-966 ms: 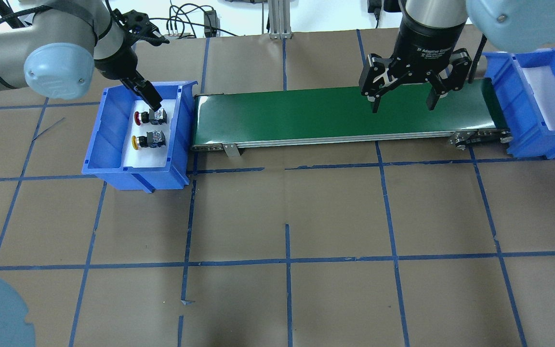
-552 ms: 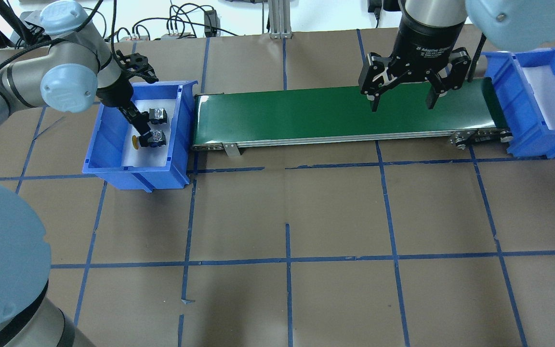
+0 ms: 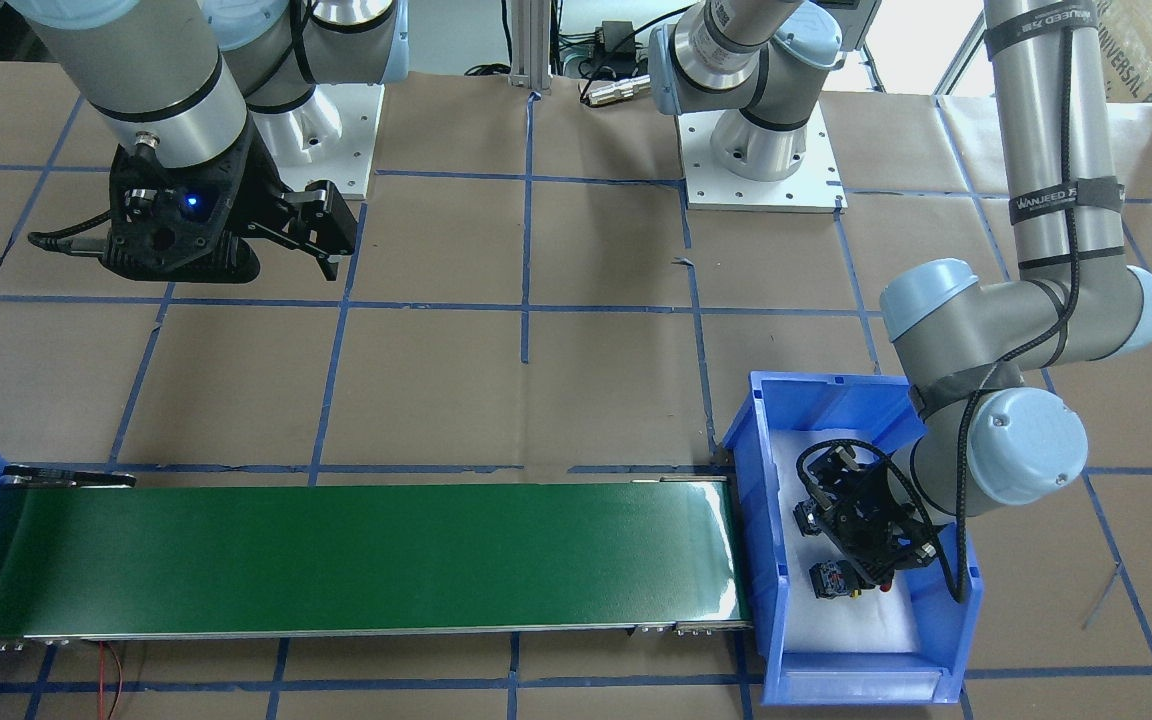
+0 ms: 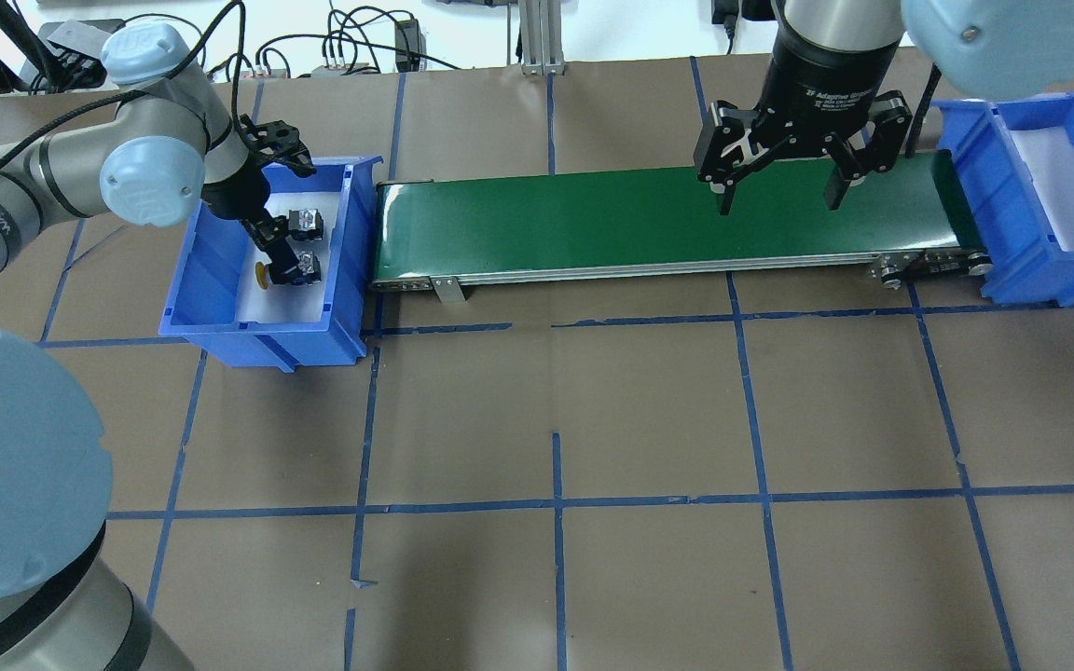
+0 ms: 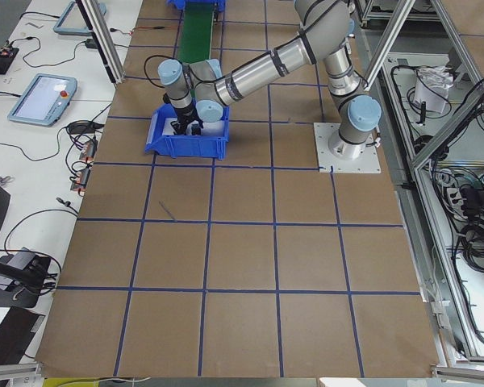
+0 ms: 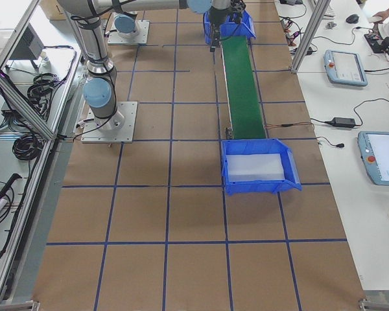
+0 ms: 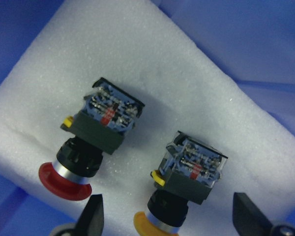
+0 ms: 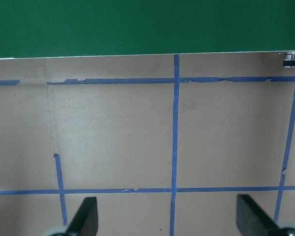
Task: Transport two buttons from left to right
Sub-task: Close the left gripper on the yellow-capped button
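The left wrist view shows the red button (image 7: 88, 147) and yellow button (image 7: 189, 189) lying on foam (image 7: 152, 59), with the left tool (image 7: 169, 216) spread over the yellow one. The overhead view hides the red cap but shows the blue bin (image 4: 220, 321) and the right tool (image 4: 777, 207) spread beside the conveyor (image 4: 593, 219).

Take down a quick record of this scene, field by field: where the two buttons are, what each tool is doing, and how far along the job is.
buttons: yellow button and red button, side by side on white foam in the left blue bin
left tool: open, inside the bin, fingers either side of the yellow button, not gripping it
right tool: open, holding nothing, above the table beside the green conveyor
right blue bin: at the conveyor's other end, white liner showing
progress: neither button lifted out yet
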